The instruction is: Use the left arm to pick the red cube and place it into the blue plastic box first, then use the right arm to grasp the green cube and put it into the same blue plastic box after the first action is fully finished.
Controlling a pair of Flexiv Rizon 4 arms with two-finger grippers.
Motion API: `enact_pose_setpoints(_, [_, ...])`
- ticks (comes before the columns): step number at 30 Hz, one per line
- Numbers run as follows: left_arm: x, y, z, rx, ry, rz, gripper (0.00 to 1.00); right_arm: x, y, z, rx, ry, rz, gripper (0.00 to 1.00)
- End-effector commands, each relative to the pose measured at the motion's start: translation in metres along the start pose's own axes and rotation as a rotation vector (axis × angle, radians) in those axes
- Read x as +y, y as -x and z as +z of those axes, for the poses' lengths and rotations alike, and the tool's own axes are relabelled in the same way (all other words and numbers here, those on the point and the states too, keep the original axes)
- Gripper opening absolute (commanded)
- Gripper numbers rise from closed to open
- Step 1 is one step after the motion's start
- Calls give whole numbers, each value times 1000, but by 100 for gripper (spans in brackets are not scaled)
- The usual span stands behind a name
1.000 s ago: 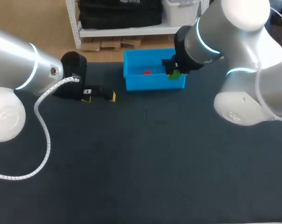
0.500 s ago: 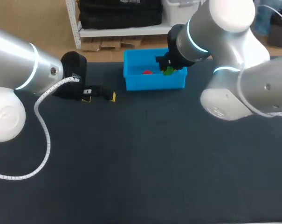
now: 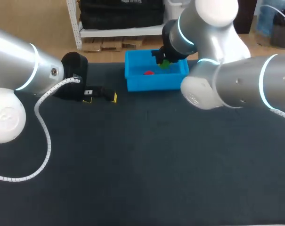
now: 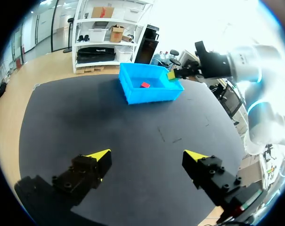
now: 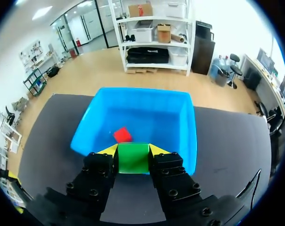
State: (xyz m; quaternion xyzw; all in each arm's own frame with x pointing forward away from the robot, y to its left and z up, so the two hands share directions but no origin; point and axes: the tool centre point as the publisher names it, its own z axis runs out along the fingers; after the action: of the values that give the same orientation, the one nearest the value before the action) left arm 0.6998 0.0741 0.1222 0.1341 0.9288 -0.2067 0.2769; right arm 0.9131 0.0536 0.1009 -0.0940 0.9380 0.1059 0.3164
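Red cube [image 5: 122, 135] in blue box [image 5: 191, 132]; second step on: right gripper [image 5: 133, 151] clamping green cube [image 5: 133, 160] at box edge; next, centre, release; left gripper [image 4: 146, 157] open

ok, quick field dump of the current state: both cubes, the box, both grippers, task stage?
red cube: lying on the floor of the blue box
green cube: clamped in the right gripper, held over the blue box
left gripper: open, empty, well short of the box
right gripper: shut on green cube
stage: red cube placed; green cube not yet released
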Motion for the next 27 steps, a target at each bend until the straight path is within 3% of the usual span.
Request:
enact_pose_setpoints(1, [2, 0, 0, -2, -9, 2, 100, -1, 12, 31, 9, -9, -7, 0])
enact_pose_setpoints(12, [2, 0, 0, -2, -9, 2, 100, -19, 13, 60, 3, -39, 19, 0])
enact_pose_setpoints(27, [2, 0, 0, -2, -9, 2, 100, -23, 13, 73, 53, -62, 33, 0])
